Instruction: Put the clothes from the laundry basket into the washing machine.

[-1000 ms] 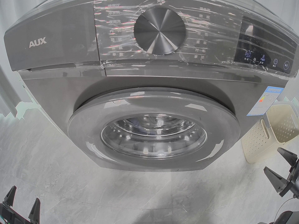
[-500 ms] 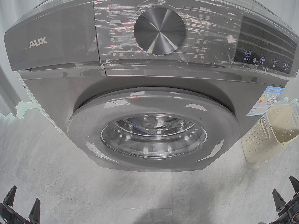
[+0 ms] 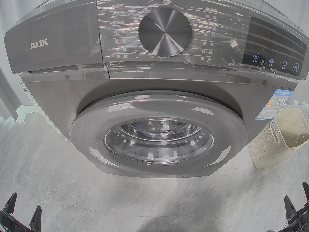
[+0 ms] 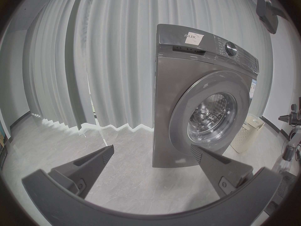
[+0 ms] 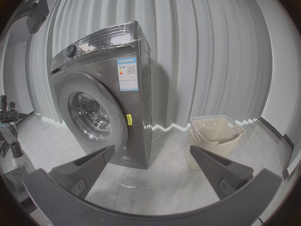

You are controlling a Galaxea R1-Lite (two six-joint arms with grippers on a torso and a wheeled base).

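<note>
The right gripper point(image 3: 295, 191) has sunk over the last second from beside the laundry basket point(image 3: 283, 136) to the near right corner of the head view. The left gripper point(image 3: 25, 201) sits unchanged at the near left. Both have their fingers spread wide with nothing between them, as the left wrist view point(image 4: 151, 146) and the right wrist view point(image 5: 150, 147) also show.

The washing machine point(image 3: 161, 81) stands straight ahead with its round door point(image 3: 157, 136) closed. The basket is on the floor to its right, near the machine's right front corner, with a strip of floor between them point(image 5: 216, 135).

A brand word point(image 3: 39, 43) in pale letters marks the drawer front at the upper left. A pale light reflection sits on that drawer in the left wrist view. Program names are printed around the dial point(image 3: 165, 32) under wrinkled plastic film. A dark touch display point(image 3: 273, 60) with icons lies to the right of the dial. A blue-and-white energy label point(image 3: 274, 104) with a square code is stuck at the upper right of the front. A small yellow sticker point(image 5: 129, 119) sits lower on the same edge.

Pale tiled floor point(image 3: 128, 197) lies open between the grippers and the door. It also stretches left of the machine to the pleated curtain point(image 4: 109, 63) behind.
</note>
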